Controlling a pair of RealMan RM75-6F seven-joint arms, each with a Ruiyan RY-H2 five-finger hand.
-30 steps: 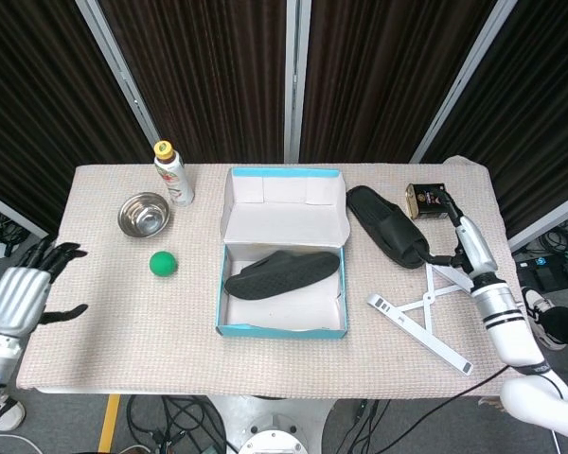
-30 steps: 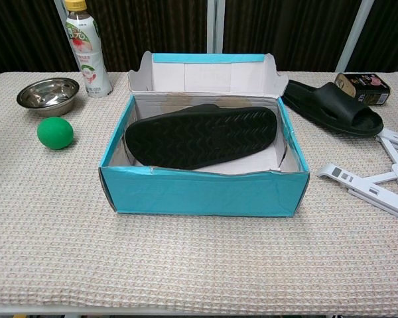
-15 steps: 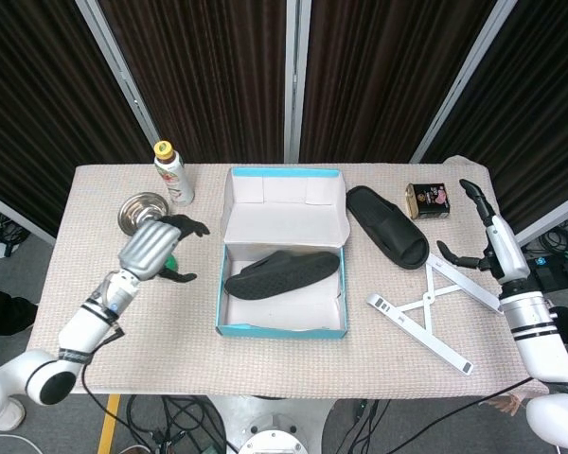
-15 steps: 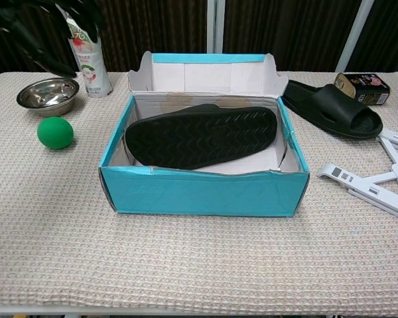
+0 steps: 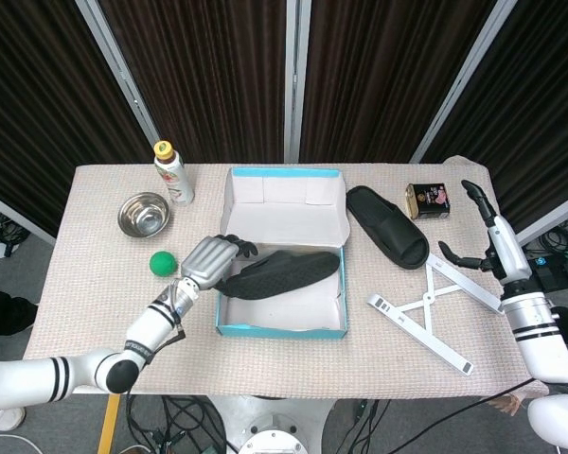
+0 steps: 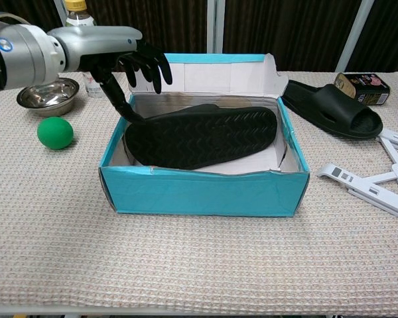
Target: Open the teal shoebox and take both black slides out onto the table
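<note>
Open teal cardboard shoebox (image 5: pixel 282 330) sits mid-table, lid (image 6: pixel 209 71) folded up at the back. One black rubber slide (image 6: pixel 202 136) lies sole-up inside it, tilted across the interior. Second black slide (image 5: pixel 387 226) lies on the woven beige table cover (image 6: pixel 186 258), just right of the box.

Left hand (image 5: pixel 211 258) hangs over the box's left wall, fingers (image 6: pixel 146 65) spread and curled downward above the slide's toe end; thumb reaches down to the slide's edge, contact uncertain. Nothing gripped.

Right hand (image 5: pixel 486 230) is at the right table edge, fingers apart, empty, near the white folding stand (image 5: pixel 426 307).

Around: steel bowl (image 5: pixel 144 214), green ball (image 5: pixel 162 263), plastic drink bottle with yellow cap (image 5: pixel 172 174) to the box's left; small dark tin (image 5: pixel 429 200) beyond the outer slide.

In the chest view the left arm hides most of the bottle; right hand is out of that frame. Stand is cut off at its right edge.
</note>
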